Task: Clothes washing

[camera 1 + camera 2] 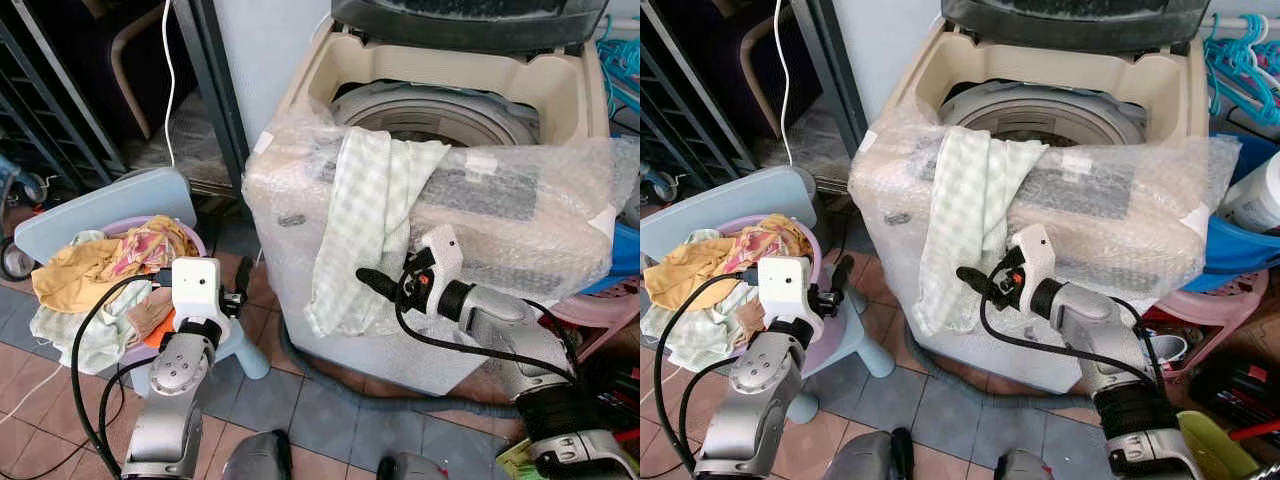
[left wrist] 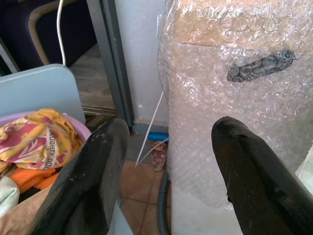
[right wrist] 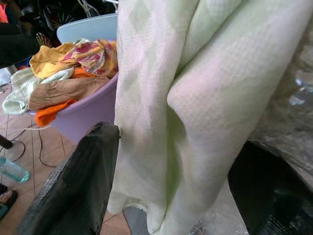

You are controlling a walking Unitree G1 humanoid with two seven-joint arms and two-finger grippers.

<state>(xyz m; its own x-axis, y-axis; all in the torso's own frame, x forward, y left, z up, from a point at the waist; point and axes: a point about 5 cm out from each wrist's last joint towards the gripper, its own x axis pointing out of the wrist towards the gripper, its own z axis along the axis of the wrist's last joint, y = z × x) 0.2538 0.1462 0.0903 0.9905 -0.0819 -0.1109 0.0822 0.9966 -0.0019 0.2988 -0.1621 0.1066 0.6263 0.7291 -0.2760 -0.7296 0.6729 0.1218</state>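
With the right gripper [image 3: 171,181] open around the hanging cloth [image 1: 365,215] and the left gripper [image 2: 166,181] open and idle, a shallow pinch could drag the cloth off the washer [image 1: 560,90] rim to the floor.

floor [image 1: 300,400] | washer [image 1: 440,250] (bubble-wrapped) | chair [image 1: 110,205]: laundry basin [image 3: 88,110]

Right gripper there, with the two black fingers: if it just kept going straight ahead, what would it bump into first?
Most likely the pale checked cloth draped over the washing machine. The right gripper is open, pointing at its hanging part.
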